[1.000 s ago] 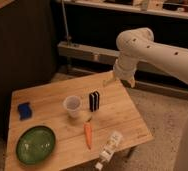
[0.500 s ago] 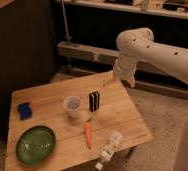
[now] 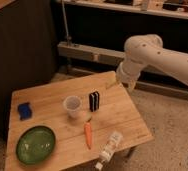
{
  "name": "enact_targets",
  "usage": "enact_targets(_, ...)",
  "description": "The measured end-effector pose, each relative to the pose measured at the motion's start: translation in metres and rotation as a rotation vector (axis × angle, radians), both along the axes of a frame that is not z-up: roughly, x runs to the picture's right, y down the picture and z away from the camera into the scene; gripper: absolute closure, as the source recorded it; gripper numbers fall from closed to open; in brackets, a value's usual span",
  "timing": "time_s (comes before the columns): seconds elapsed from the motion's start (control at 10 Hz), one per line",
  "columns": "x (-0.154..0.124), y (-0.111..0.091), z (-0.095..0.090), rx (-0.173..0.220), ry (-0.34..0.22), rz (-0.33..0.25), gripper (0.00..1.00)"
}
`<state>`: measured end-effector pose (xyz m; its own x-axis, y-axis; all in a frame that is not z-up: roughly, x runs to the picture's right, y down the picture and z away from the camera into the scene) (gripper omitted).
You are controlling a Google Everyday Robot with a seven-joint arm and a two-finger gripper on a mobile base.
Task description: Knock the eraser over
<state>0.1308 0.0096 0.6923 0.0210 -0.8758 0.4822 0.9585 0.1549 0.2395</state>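
The eraser (image 3: 94,101) is a small black block with thin white stripes. It stands upright near the middle of the wooden table (image 3: 47,100), just right of a clear plastic cup (image 3: 72,107). My gripper (image 3: 112,83) hangs from the white arm (image 3: 152,52) over the table's far right corner, up and to the right of the eraser and apart from it.
A blue squarish block (image 3: 24,110) sits at the left edge. A green plate (image 3: 35,144) lies at the front left. A carrot (image 3: 88,134) lies in front of the eraser. A white bottle (image 3: 109,146) lies on its side at the front right edge. A dark shelf stands behind.
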Motion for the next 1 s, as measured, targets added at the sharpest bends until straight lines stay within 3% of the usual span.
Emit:
enact_targets(0.2, -0.006, 0.033, 0.010, 0.004, -0.101, 0.080, 0.73)
enact_targets(0.4, -0.010, 0.056, 0.036, -0.012, -0.172, 0.130, 0.94)
enact_targets(0.5, -0.014, 0.063, 0.052, -0.024, -0.197, 0.141, 0.99)
enact_targets(1.0, -0.059, 0.068, 0.113, -0.123, -0.300, 0.148, 1.00)
